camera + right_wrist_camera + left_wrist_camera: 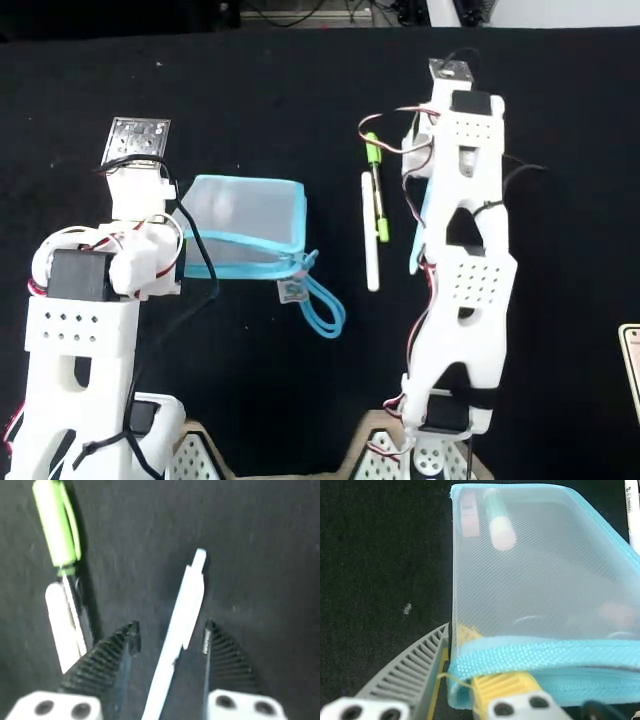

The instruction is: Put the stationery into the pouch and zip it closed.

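Observation:
A translucent pouch [245,222] with teal trim lies left of centre, its zip edge [545,652] facing the arms. Inside it I see a small eraser-like piece [468,517] and a capped tube [498,522]. My left gripper [183,250] is shut on the pouch's near left corner, with the grey finger [415,672] outside and the yellow one [497,687] under the zip band. My right gripper [170,635] is open and straddles a pale pen [182,615] lying on the cloth. Beside it lie a green-capped pen [376,185] and a white pen [370,235].
The pouch's teal wrist loop [325,305] trails toward the middle of the black cloth. A card [630,365] sticks in at the right edge. The arm bases [400,455] stand along the front edge.

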`<state>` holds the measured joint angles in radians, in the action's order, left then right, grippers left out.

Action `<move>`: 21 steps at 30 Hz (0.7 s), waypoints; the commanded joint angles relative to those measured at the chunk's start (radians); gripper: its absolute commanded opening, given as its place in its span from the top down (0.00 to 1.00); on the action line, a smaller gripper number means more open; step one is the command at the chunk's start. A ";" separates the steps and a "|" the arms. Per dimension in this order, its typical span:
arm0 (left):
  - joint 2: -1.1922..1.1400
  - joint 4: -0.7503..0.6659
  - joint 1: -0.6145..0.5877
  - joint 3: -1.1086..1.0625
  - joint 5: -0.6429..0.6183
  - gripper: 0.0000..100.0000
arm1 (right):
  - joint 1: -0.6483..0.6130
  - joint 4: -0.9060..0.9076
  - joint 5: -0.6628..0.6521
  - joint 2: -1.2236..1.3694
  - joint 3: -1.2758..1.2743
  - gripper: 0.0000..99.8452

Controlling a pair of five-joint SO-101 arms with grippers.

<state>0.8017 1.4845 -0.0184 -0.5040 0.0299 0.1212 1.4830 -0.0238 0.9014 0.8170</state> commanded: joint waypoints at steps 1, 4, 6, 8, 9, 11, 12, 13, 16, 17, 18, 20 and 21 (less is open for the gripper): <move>-0.005 -0.011 0.001 0.004 0.006 0.97 | 0.028 -0.074 0.066 0.015 0.035 0.82; -0.005 -0.011 0.001 0.004 0.006 0.97 | 0.029 -0.104 0.071 0.041 0.048 0.82; -0.005 -0.011 0.001 0.004 0.006 0.97 | 0.031 -0.110 0.069 0.054 0.059 0.82; -0.005 -0.011 0.001 0.004 0.006 0.97 | 0.029 -0.106 0.068 0.073 0.074 0.82; -0.005 -0.011 0.001 0.004 0.006 0.97 | 0.028 -0.104 0.068 0.081 0.079 0.83; -0.005 -0.011 0.001 0.004 0.006 0.97 | 0.028 -0.104 0.063 0.084 0.082 0.92; -0.005 -0.011 0.001 0.004 0.006 0.97 | 0.026 -0.104 0.051 0.084 0.082 0.99; -0.005 -0.011 0.001 0.004 0.006 0.97 | 0.023 -0.103 0.040 0.081 0.081 0.99; -0.005 -0.011 0.001 0.004 0.006 0.97 | 0.005 -0.051 0.006 0.065 0.084 0.99; -0.005 -0.011 0.001 0.004 0.006 0.97 | -0.005 -0.029 -0.009 0.053 0.084 0.99; -0.005 -0.011 0.001 0.004 0.006 0.97 | -0.015 -0.011 -0.025 0.038 0.079 0.99; -0.005 -0.011 0.001 0.004 0.006 0.97 | -0.034 0.017 -0.051 0.015 0.074 0.99; -0.005 -0.011 0.001 0.004 0.006 0.97 | -0.040 0.025 -0.063 0.008 0.073 0.99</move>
<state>0.8017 1.4845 -0.0184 -0.5040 0.0299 0.1243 1.4630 -0.0468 0.9904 0.8508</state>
